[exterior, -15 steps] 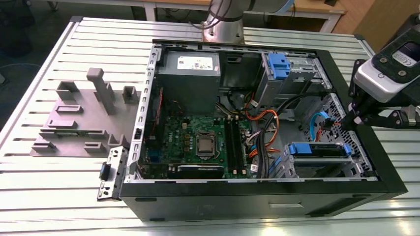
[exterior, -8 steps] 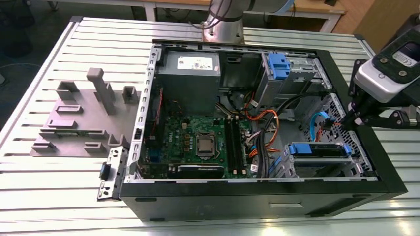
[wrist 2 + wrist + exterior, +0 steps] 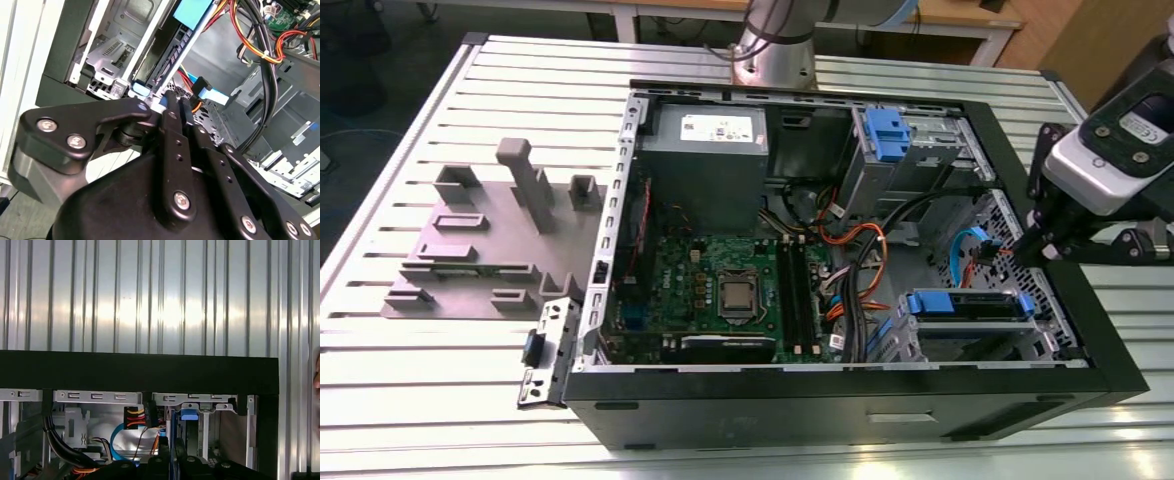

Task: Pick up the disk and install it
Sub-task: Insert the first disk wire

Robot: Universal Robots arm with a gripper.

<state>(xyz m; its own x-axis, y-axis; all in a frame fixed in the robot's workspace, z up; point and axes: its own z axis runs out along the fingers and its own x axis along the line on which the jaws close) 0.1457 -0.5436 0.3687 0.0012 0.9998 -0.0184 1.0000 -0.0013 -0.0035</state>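
The disk lies flat in the lower drive bay at the front corner of the open computer case, on the exterior view's right, its blue side rails showing. My gripper hangs just above that bay, close to the case's wall on that side, fingers shut with nothing clearly between them. In the second wrist view the gripper points at the near end of the disk. In the first wrist view the gripper sits beside the blue end of the disk.
Orange, black and blue cables run beside the bay. A grey metal box and a blue latch piece sit at the case's back. The motherboard fills the middle. A grey fixture stands on the slatted table.
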